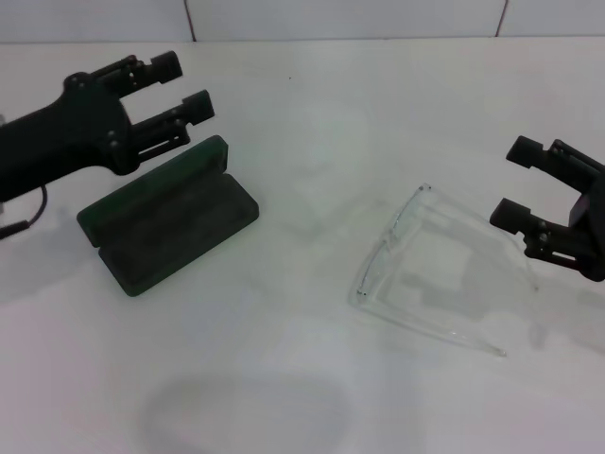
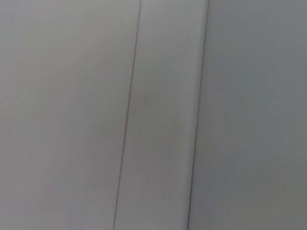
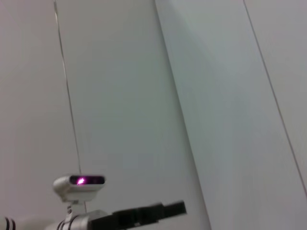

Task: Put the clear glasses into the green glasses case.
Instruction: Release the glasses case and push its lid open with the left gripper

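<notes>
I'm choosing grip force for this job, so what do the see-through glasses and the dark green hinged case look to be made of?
The clear glasses look like glossy colourless hard plastic: the table shows through, and the edges catch bright highlights. The green glasses case lies open; its dark lining looks matte and fuzzy, likely felt or flocking. The shell's rim reads as a dull green covering, material uncertain.

The left gripper (image 1: 182,87) reaches in from the left edge, its two fingers spread apart and pointing rightward. The right gripper (image 1: 515,183) enters from the right edge, fingers parted, pointing leftward.
</notes>
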`<state>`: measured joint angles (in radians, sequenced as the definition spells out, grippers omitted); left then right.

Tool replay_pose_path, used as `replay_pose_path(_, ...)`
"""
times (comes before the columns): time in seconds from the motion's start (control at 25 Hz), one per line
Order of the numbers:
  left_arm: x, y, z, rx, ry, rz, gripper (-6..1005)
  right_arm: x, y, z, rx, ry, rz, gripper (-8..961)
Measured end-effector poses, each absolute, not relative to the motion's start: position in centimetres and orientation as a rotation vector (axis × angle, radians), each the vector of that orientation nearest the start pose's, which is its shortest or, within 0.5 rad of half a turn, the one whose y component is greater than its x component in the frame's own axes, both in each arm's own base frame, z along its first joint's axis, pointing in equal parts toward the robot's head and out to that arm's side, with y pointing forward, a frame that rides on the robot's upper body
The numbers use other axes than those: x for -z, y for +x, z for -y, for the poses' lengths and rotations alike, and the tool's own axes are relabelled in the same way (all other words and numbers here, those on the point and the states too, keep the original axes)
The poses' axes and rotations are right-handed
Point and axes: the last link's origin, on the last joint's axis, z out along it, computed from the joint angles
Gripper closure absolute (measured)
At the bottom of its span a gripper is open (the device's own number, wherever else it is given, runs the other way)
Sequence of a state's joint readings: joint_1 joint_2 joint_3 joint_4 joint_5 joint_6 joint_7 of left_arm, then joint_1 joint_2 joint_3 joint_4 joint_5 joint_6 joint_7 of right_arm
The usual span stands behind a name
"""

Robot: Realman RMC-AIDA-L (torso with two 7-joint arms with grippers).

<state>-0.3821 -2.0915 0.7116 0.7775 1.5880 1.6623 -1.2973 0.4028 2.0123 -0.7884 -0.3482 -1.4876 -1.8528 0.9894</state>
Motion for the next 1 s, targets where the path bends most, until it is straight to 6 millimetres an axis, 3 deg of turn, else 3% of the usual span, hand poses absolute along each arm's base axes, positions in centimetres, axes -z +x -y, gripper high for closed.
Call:
replay_pose_path(0.2,-5.3,-24.3,-34.2,0.675,-2.552,0.53,321,-2.0,26.8,-27.5,-1.323,-2.445,-0.372,95)
replay_pose_path(0.4,-5.6,-22.6,-36.1,0.335,-2.578,0.598,318,-2.0,27.0,-28.0,-1.302,-2.429,-0.382,95)
replay_pose_path(0.72,-5.7,-21.2,-36.8,-0.018,-2.574,0.637,322,-2.3,27.3,-28.2,-1.286,-2.405,-0.391,95)
replay_pose_path(1.0,-4.7,-21.2,-36.4,-0.148,-2.601,0.674,336,-2.3,27.3,-28.5,-1.273,-2.397,-0.393,95)
